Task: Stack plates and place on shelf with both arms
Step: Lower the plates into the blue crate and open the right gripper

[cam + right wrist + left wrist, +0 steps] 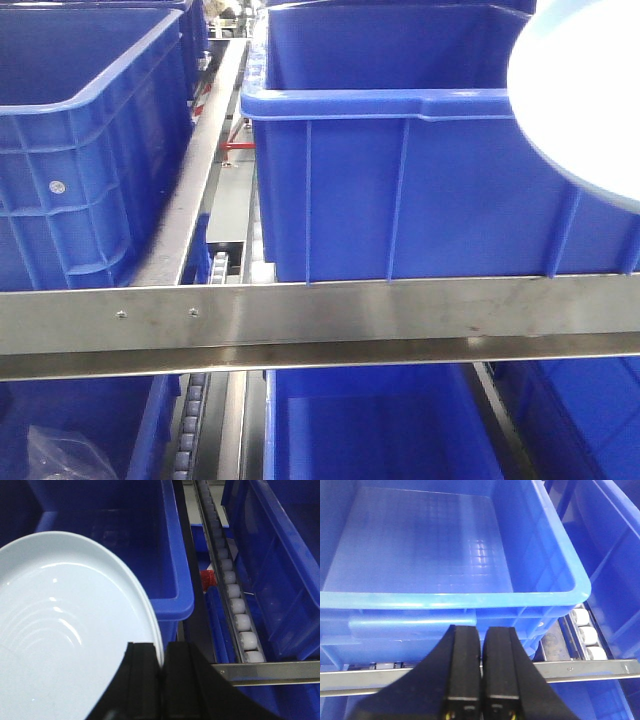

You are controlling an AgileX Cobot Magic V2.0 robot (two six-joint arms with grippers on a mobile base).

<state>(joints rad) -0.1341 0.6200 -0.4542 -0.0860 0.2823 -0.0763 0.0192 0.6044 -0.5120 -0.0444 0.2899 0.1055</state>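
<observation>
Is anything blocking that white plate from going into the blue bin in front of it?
Nothing visible does. The plate, pinched at its rim by the right gripper, hangs before the blue bin, whose open top shows nothing inside. Only the bin's front rim lies between them.

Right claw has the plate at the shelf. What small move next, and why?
Probably ease the right claw forward so the plate sits fully over the open blue bin before lowering. Its edge already overlaps the bin's near rim, and the left claw is shut, empty, clear.

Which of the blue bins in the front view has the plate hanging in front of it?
The upper right bin, at centre-right above the steel rail; the plate overlaps its top right corner. The upper left bin has nothing before it.
</observation>
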